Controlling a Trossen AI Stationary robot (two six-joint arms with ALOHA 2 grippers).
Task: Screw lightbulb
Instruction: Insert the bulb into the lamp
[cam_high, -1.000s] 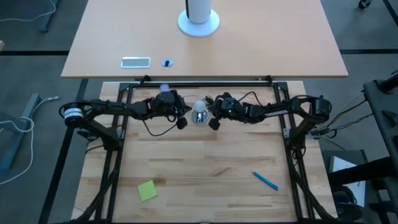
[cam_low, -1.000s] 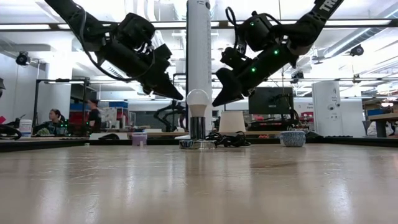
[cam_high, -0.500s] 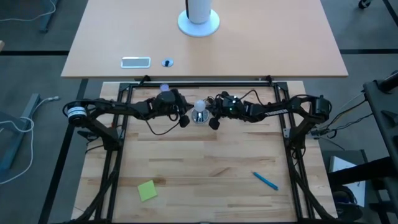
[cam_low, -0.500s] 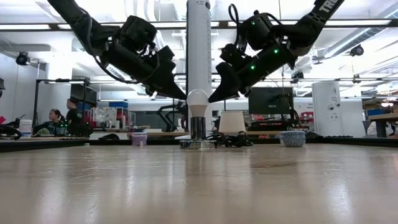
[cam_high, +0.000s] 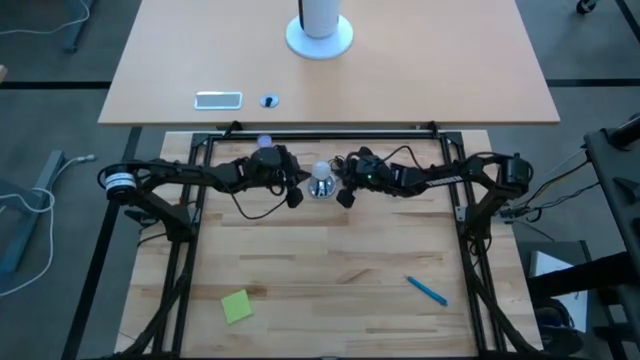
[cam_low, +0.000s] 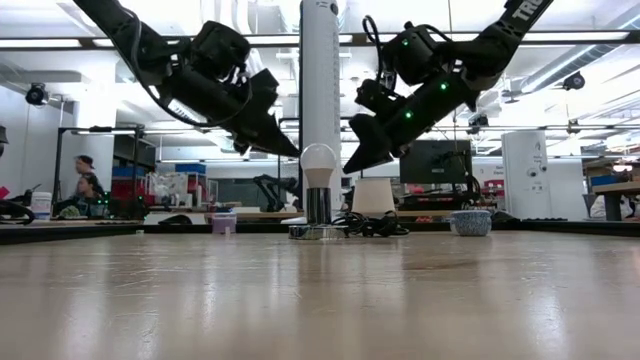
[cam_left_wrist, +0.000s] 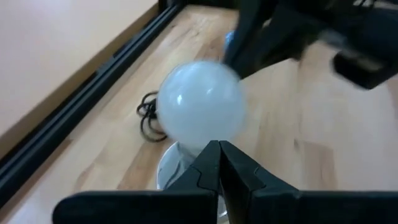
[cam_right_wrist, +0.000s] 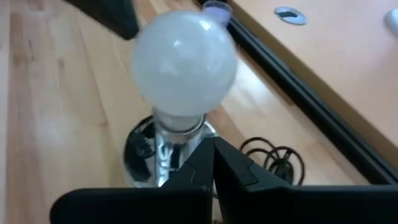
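Note:
The white frosted lightbulb (cam_low: 319, 164) stands upright with its base in the shiny silver socket (cam_low: 318, 230), which rests on the wooden table at the far middle. It also shows in the high view (cam_high: 320, 175). My left gripper (cam_low: 294, 154) is shut and hangs just beside the bulb on its left. My right gripper (cam_low: 348, 168) is shut and hangs just beside it on its right. In the low view a narrow gap shows between each gripper's tip and the bulb. Both wrist views look past shut fingertips (cam_left_wrist: 217, 148) (cam_right_wrist: 211, 148) at the bulb (cam_left_wrist: 200, 102) (cam_right_wrist: 185, 62).
The socket's black cord (cam_right_wrist: 273, 158) lies coiled behind it near the black frame rail (cam_high: 320, 133). A small purple cup (cam_high: 265, 141) sits by the left arm. A blue pen (cam_high: 426, 291) and a green note (cam_high: 237, 306) lie toward the near edge.
My right gripper has moved in toward the bulb and then drawn back a little, staying shut. The bulb has stayed upright in the socket.

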